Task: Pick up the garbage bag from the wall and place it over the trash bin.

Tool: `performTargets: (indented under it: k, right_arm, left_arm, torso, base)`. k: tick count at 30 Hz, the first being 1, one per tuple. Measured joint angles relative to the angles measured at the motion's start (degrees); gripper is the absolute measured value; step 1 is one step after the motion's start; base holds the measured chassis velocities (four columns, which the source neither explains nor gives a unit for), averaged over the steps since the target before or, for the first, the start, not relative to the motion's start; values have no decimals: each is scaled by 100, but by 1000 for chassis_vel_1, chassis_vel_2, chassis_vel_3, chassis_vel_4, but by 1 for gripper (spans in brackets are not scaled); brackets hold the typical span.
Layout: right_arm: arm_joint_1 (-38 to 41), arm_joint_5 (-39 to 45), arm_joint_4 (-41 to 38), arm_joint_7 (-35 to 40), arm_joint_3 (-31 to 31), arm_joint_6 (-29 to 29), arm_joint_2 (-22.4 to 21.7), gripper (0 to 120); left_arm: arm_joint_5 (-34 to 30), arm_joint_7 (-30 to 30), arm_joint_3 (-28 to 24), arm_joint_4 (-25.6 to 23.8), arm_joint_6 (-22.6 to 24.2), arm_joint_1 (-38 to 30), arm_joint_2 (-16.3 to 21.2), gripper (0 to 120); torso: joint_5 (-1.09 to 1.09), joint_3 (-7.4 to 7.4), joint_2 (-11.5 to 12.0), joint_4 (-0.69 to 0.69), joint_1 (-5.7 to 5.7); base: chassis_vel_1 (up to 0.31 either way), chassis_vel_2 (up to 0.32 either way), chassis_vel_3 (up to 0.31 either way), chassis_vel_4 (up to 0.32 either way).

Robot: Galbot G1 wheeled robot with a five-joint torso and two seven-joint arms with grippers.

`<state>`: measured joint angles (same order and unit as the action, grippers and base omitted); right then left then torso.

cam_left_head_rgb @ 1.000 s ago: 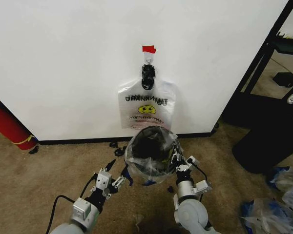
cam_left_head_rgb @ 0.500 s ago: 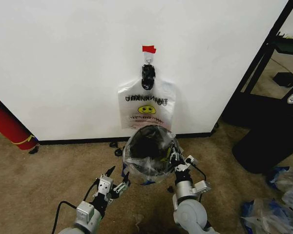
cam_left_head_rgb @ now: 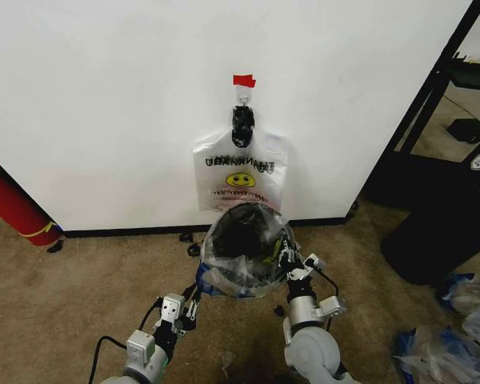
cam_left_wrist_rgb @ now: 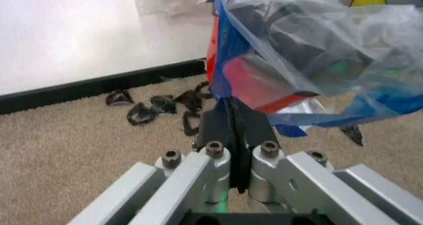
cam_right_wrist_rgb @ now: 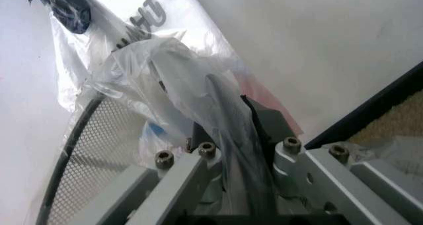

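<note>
The garbage bag [cam_left_head_rgb: 238, 268], clear plastic with blue patches, is draped over the trash bin [cam_left_head_rgb: 242, 232], a small black mesh bin standing on the carpet by the wall. The bin's red bottom shows through the plastic [cam_left_wrist_rgb: 254, 81]. My left gripper [cam_left_head_rgb: 194, 294] is at the bag's near left edge, shut with its fingertips [cam_left_wrist_rgb: 223, 117] against the blue handle [cam_left_wrist_rgb: 221, 81]. My right gripper [cam_left_head_rgb: 286, 258] is at the bin's right rim, shut on a twisted fold of the bag [cam_right_wrist_rgb: 198, 86] next to the mesh [cam_right_wrist_rgb: 73, 155].
A second smiley bag [cam_left_head_rgb: 240, 172] hangs from a wall hook under red tape [cam_left_head_rgb: 244, 80]. A red cylinder [cam_left_head_rgb: 12, 204] leans at the left. A big black cylinder [cam_left_head_rgb: 440, 232] and shelf frame [cam_left_head_rgb: 428, 104] stand to the right. Black scraps [cam_left_wrist_rgb: 158, 108] litter the carpet.
My left gripper, open before, has moved in to the bag's blue handle and shut. The bag's near left edge now hangs lower. The right gripper has stayed put.
</note>
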<state>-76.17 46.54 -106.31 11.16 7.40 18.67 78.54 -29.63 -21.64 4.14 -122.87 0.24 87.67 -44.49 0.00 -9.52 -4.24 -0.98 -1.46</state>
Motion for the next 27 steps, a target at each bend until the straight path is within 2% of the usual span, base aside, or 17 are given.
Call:
performTargets:
  k: [7, 18, 27]
  right_arm:
    - [-25, 82, -55, 5, -28, -29, 6, 0]
    - [-234, 551, -440, 106, -206, -209, 23, 0]
    - [-253, 614, -399, 107, -256, -259, 37, 0]
  left_arm:
    - [22, 11, -49, 205, -37, -172, -61, 0]
    - [232, -139, -197, 912, -204, -621, -250, 0]
    - [375, -257, -207, 1024, -436, -752, -313, 0]
  torso:
    - [0, 0, 0, 0, 0]
    - [-1, 0, 0, 0, 0]
    - [0, 0, 0, -1, 0]
  base:
    - [0, 0, 0, 0]
    - [0, 0, 0, 0]
    - [0, 0, 0, 0]
